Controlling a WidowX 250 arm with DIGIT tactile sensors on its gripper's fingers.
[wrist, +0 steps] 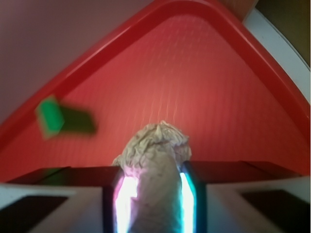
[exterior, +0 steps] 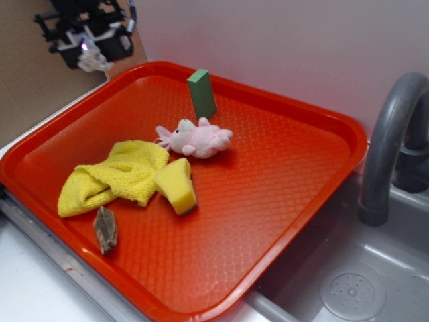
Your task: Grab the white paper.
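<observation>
Hand (wrist: 153, 194) pinching the white paper (wrist: 154, 155) between both pads, hanging high over the left back corner of the red tray (exterior: 281, 201). Keeping the squeeze steady, holding well clear of the green block (exterior: 202, 94) and, nearer the front, the pink plush (exterior: 198, 139).

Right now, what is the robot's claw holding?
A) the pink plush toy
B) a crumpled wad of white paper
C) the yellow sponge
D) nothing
B: the wrist view shows the white paper pinched in the claw, raised above the red tray.
</observation>
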